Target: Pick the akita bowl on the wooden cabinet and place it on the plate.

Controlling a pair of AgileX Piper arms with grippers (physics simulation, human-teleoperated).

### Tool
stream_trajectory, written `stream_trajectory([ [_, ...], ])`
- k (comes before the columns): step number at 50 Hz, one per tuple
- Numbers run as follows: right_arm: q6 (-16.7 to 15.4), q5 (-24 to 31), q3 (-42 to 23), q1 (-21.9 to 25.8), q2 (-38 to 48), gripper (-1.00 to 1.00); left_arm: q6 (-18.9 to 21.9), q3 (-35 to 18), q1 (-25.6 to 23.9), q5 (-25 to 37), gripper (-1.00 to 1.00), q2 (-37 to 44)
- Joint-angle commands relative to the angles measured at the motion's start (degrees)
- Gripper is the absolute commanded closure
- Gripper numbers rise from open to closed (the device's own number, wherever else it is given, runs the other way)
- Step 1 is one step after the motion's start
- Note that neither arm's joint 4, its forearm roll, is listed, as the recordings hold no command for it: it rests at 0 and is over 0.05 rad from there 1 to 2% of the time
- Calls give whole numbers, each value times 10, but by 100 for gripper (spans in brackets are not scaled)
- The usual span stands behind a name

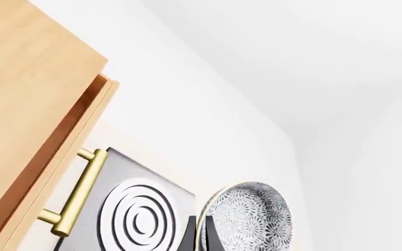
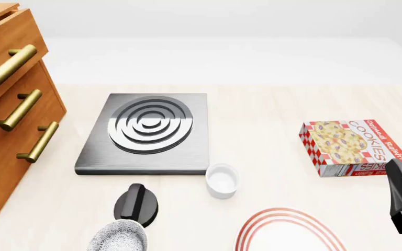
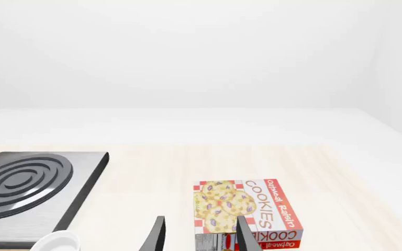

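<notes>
Cabinet first, since it is the biggest thing we see: the wooden cabinet stands well off to the side of our left fingers, its brass-handled drawers facing the stove slab, and in these views no bowl shows on it, though the cabinet top is mostly out of frame. We judge the pickup is done.

Next in size, the plate lies flat on the table with its red rings showing, between our 2 grippers, nearer the right one, and nothing shows on the part we can see. So the placing is still ahead of us.

The cookie box sits just beyond the right gripper, whose 2 fingers stand apart with nothing between them; that arm idles.

The akita bowl is off the cabinet and at the tips of the left gripper. In the left wrist view the dark fingers pinch its rim, so we read them as closed on the bowl, which appears lifted and tilted on edge, not resting flat.

Smallest, the white cup stands between the bowl and the plate, just beside the slab.

What remains, as we judge it: carry the bowl across toward the right fingers' side, clear the cup, level it over the plate, lower, and release.
</notes>
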Motion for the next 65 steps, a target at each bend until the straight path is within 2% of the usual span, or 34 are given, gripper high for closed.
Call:
stream_trajectory([
  [1,0,0,0,0,0,-100,12,6,-24,-3,100,0],
  [65,0,0,0,0,0,-100,48,82,-86,-32,100,4],
])
